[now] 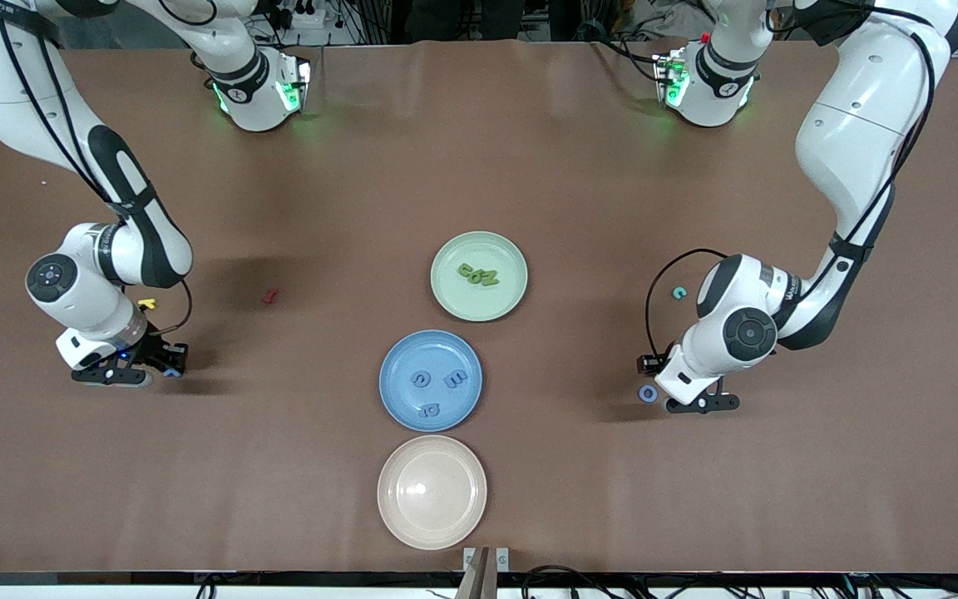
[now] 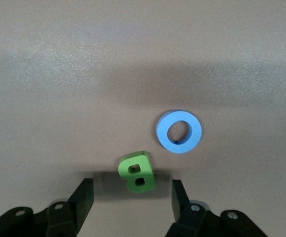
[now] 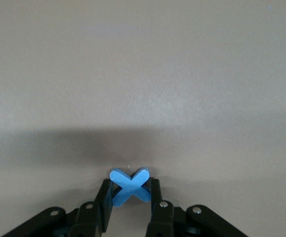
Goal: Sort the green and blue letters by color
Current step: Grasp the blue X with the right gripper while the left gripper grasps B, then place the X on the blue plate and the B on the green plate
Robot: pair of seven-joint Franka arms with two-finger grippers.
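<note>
- Right gripper (image 3: 129, 198): low at the right arm's end of the table, fingers clamped on a blue X (image 3: 130, 185); the small yellow letter (image 1: 146, 304) lies close by.
- Left gripper (image 2: 133, 197): fingers spread wide, low over a green B (image 2: 137, 171) (tilted, between the fingertips, gripped by neither); a blue O (image 2: 179, 131) lies flat just beside it.
- Green plate (image 1: 512, 293) holds green letters (image 1: 478, 274); blue plate (image 1: 392, 408) holds blue letters (image 1: 439, 388).

My black two-finger right gripper (image 3: 130, 192) pinches a small flat blue X-shaped letter piece (image 3: 130, 186) between its fingertips, seemingly just above the bare brown tabletop (image 3: 143, 74), where my shadow falls.
</note>
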